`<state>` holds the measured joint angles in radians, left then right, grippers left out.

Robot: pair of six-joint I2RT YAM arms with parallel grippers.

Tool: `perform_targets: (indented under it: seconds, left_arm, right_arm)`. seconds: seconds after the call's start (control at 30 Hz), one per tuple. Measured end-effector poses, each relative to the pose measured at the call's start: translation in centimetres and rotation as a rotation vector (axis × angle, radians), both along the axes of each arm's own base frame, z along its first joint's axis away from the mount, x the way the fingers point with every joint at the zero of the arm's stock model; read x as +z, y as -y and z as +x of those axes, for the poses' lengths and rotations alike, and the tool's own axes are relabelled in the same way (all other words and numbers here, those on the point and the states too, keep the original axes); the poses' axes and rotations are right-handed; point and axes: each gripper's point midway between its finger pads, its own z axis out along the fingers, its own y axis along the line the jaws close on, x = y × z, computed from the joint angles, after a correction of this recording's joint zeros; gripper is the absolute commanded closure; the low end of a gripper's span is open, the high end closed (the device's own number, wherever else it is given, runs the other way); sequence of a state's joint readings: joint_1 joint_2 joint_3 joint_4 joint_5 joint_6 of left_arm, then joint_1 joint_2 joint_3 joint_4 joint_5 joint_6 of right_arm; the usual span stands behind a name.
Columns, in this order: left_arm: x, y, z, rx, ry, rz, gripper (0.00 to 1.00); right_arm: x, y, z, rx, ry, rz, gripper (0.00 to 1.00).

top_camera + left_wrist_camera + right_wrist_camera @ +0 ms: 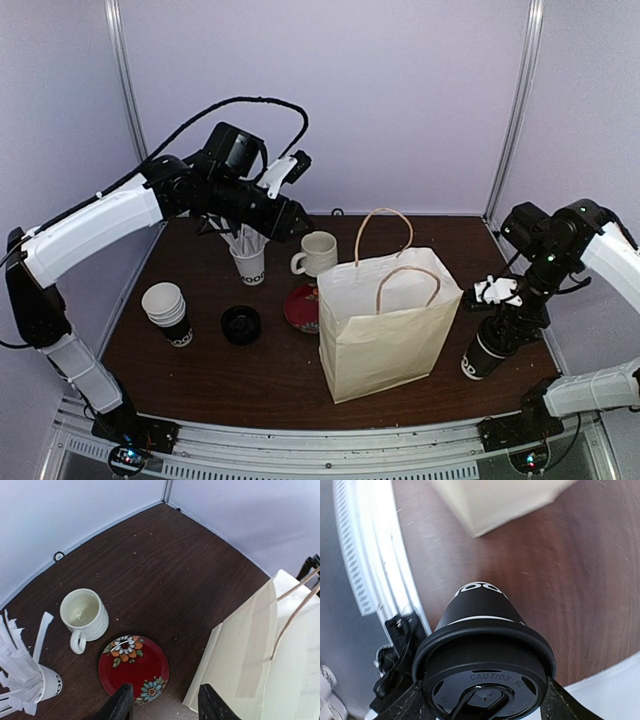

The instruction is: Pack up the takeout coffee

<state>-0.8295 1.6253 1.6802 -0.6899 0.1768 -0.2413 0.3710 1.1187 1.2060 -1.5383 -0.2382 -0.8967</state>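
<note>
At the near right edge of the dark wooden table point(200, 370), the right gripper point(485, 697) pinches a tilted black paper cup with white lettering point(477, 605) at its lid rim. The cup is just right of the upright cream paper bag with twine handles point(385, 325). Farther back, the left gripper point(165, 707) hangs with fingers spread and empty, a red floral plate point(132, 667) and a cream ribbed mug point(85, 615) below it.

Dark brown wood-grain surface point(270, 385), boxed in by pale lilac walls point(400, 90) joined with silver corner posts point(127, 100). Ribbed metal rail point(330, 445) along near edge. Soft, even light.
</note>
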Motion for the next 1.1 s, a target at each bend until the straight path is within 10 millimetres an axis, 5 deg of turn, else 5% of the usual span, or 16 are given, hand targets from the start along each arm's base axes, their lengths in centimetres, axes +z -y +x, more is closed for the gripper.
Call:
perform_targets:
  seconds: [0.27, 0.47, 0.7, 1.1]
  left_arm:
    - [2.4, -4.2, 1.0, 0.139, 0.106, 0.061, 0.52]
    - [4.7, -8.0, 1.5, 0.246, 0.175, 0.079, 0.51]
    - [5.3, -9.6, 0.9, 0.274, 0.205, 0.089, 0.51]
    - [5.0, -12.2, -1.7, 0.267, 0.200, 0.104, 0.51]
  right_arm:
    - [0.8, -4.8, -5.4, 0.422, -0.063, 0.009, 0.28]
    - [4.0, -9.6, -6.1, 0.574, -0.050, 0.095, 0.28]
    - [5.9, -15.3, -8.2, 0.723, -0.072, 0.150, 0.30]
    - [1.4, -30.9, -9.5, 0.849, 0.141, 0.069, 0.28]
